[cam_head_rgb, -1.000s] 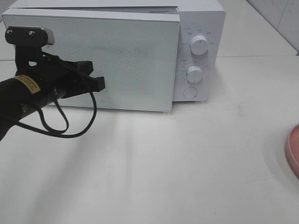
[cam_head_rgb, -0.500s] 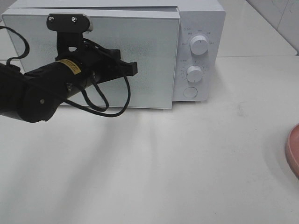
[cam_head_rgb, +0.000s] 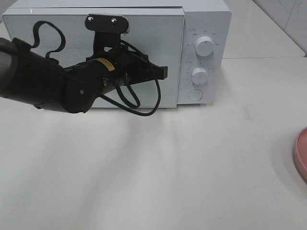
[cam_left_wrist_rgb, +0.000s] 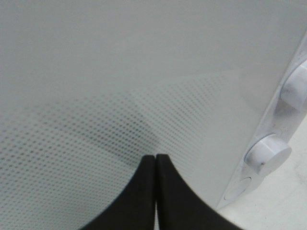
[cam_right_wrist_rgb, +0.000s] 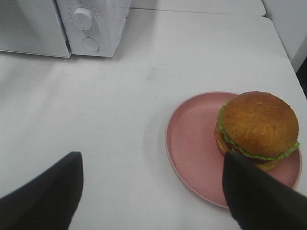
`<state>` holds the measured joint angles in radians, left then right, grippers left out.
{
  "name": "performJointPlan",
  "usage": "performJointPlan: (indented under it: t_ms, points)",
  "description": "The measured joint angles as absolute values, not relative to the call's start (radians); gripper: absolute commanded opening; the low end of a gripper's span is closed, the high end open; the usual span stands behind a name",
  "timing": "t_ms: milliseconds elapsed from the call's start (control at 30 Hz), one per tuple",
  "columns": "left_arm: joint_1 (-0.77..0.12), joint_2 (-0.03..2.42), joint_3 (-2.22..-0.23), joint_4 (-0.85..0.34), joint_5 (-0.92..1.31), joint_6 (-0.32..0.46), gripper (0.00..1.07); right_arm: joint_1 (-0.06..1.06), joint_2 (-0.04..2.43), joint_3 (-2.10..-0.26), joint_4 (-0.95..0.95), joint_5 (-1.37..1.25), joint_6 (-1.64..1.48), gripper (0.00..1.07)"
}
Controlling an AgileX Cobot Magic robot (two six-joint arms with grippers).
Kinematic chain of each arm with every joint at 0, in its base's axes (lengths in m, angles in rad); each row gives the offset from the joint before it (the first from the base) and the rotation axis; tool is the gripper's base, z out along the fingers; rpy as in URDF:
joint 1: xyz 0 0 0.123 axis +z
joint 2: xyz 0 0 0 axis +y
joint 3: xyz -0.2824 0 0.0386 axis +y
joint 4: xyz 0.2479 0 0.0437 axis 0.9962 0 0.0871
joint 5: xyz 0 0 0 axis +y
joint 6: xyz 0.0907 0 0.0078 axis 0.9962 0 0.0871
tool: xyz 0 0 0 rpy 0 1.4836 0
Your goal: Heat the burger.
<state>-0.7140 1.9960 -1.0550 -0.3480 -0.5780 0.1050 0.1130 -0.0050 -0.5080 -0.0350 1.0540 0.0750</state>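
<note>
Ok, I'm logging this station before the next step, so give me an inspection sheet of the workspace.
Surface: white table, bare in the middle.
Job's things: burger on pink plate at the table's right; microwave door still slightly ajar.
Clutter: nothing seen.
Grippers: left gripper shut, at the door, holding nothing; right gripper open, empty, above the table by the plate.
Cables: black cable looping under the left arm.
Surroundings: tiled wall at the right.

your left gripper (cam_left_wrist_rgb: 155, 160), jaws pressed together, sits close against the microwave door (cam_left_wrist_rgb: 120, 96), beside two knobs (cam_left_wrist_rgb: 268, 153).
</note>
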Motion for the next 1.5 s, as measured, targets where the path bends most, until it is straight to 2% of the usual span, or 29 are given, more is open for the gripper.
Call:
performJointPlan:
  t_ms: [233, 500, 767, 833, 867, 900, 933, 967, 1000, 1033, 1067, 1100, 1133, 1267, 1500]
  points:
    - [-0.725, 2.048, -1.16, -0.406, -0.529, 0.18, 0.0, 0.112, -0.005, -0.508, -0.035, 1.054, 0.075, 0.76]
    - [-0.734, 2.054, -1.179, -0.433, -0.49, 0.214, 0.0, 0.112, -0.005, -0.508, -0.035, 1.054, 0.075, 0.76]
    - [-0.713, 1.992, -1.194, -0.477, -0.251, 0.234, 0.0, 0.112, -0.005, -0.508, -0.035, 1.054, 0.075, 0.76]
    - [-0.712, 1.961, -1.194, -0.479, -0.112, 0.234, 0.08, 0.112, -0.005, -0.508, -0.035, 1.054, 0.075, 0.76]
    - [-0.712, 1.961, -1.194, -0.479, -0.112, 0.234, 0.08, 0.112, -0.005, -0.508, -0.035, 1.054, 0.075, 0.76]
    - [-0.712, 1.94, -1.195, -0.467, -0.019, 0.234, 0.23, 0.112, -0.005, -0.508, -0.035, 1.054, 0.075, 0.76]
    - [-0.712, 1.94, -1.195, -0.467, -0.019, 0.234, 0.23, 0.112, -0.005, -0.508, -0.035, 1.054, 0.075, 0.76]
    - [-0.712, 1.929, -1.195, -0.455, 0.031, 0.234, 0.36, 0.112, -0.005, -0.508, -0.035, 1.054, 0.075, 0.76]
    - [-0.712, 1.908, -1.195, -0.431, 0.131, 0.234, 0.65, 0.112, -0.005, -0.508, -0.035, 1.054, 0.075, 0.76]
    - [-0.712, 1.898, -1.195, -0.421, 0.179, 0.233, 0.8, 0.112, -0.005, -0.508, -0.035, 1.054, 0.075, 0.76]
    - [-0.712, 1.898, -1.195, -0.421, 0.179, 0.233, 0.8, 0.112, -0.005, -0.508, -0.035, 1.054, 0.075, 0.76]
    - [-0.712, 1.88, -1.195, -0.409, 0.261, 0.222, 1.0, 0.112, -0.005, -0.508, -0.035, 1.054, 0.075, 0.76]
    - [-0.712, 1.872, -1.195, -0.406, 0.297, 0.217, 1.02, 0.112, -0.005, -0.508, -0.035, 1.054, 0.075, 0.76]
    - [-0.712, 1.834, -1.195, -0.401, 0.405, 0.21, 1.0, 0.112, -0.005, -0.508, -0.035, 1.054, 0.075, 0.76]
    - [-0.712, 1.709, -1.197, -0.321, 0.692, 0.206, 1.0, 0.112, -0.005, -0.508, -0.035, 1.054, 0.075, 0.76]
